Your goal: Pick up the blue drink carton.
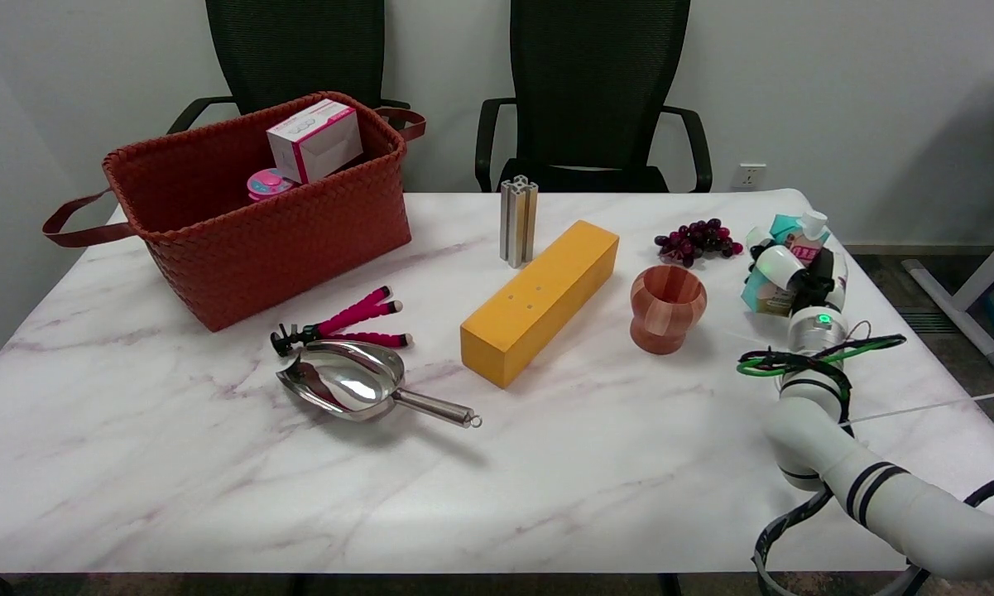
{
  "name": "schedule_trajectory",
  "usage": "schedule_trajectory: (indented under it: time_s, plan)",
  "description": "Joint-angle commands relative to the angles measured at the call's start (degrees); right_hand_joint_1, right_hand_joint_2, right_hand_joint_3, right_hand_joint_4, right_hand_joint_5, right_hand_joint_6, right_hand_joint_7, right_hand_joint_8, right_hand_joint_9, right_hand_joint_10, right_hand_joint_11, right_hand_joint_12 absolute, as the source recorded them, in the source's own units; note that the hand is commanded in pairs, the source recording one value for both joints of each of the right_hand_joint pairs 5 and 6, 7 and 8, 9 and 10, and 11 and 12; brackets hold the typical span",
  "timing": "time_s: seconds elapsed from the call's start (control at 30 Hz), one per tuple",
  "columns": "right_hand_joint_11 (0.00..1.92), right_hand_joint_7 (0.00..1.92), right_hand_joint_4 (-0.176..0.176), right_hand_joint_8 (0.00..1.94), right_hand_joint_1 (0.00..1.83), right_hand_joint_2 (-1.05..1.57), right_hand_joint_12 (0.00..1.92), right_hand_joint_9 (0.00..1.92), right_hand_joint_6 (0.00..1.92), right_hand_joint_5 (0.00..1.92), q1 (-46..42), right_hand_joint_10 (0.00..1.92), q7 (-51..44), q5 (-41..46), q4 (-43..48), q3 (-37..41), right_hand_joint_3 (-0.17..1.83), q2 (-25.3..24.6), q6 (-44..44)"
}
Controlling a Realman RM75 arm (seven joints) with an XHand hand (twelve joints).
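At the right edge of the frame, a little above mid-height, the robot hand (pixel 799 269) is wrapped around the blue drink carton (pixel 765 290), its white and black fingers (pixel 776 263) folded over the carton's front and top so that only teal patches of the pack show at the left side and near the top, along with its white cap and some of its pink label. The carton stands close to the far right rim of the worktop (pixel 215 463), and whether its base touches the surface or is clear of it cannot be told from this angle. The white right arm (pixel 828 447) runs up from the lower right corner to the hand. Just left of the carton lies a bunch of dark grapes (pixel 697 239), and below that, toward the centre, stands a ribbed terracotta cup (pixel 667 308). A long yellow block (pixel 540 300) lies diagonally in the middle, with a small grey metal post (pixel 517 220) behind it. At the upper left sits a red woven basket (pixel 215 248); a steel scoop (pixel 356 387) and a pink-legged tripod (pixel 348 323) lie in front of it.
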Motion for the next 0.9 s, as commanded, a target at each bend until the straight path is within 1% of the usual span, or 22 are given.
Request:
schedule_trajectory:
  time_s: [0.03,0.17,0.4,0.7,0.9]
  plan:
    - [1.52,1.47,0.0,1.47,1.12,1.42,1.52,1.4,1.28,1.28,2.1,1.4,2.3,-11.2,4.9,0.5,0.76,0.0,3.8]
    - [1.53,1.48,0.0,1.48,1.11,1.44,1.53,1.41,1.28,1.28,3.6,1.41,1.8,-14.7,7.7,0.6,0.76,0.1,5.4]
    - [1.53,1.5,0.0,1.5,1.1,1.46,1.53,1.42,1.26,1.26,8.1,1.42,1.8,-20.6,10.0,-0.6,0.76,0.1,4.6]
    - [1.51,1.51,0.0,1.51,1.12,1.47,1.51,1.42,1.26,1.26,15.2,1.42,1.8,-23.1,9.8,-4.7,0.77,-0.4,1.2]
    - [1.49,1.51,0.0,1.51,1.12,1.47,1.49,1.42,1.26,1.26,19.3,1.42,1.8,-23.1,9.4,-8.0,0.77,-1.2,-1.6]
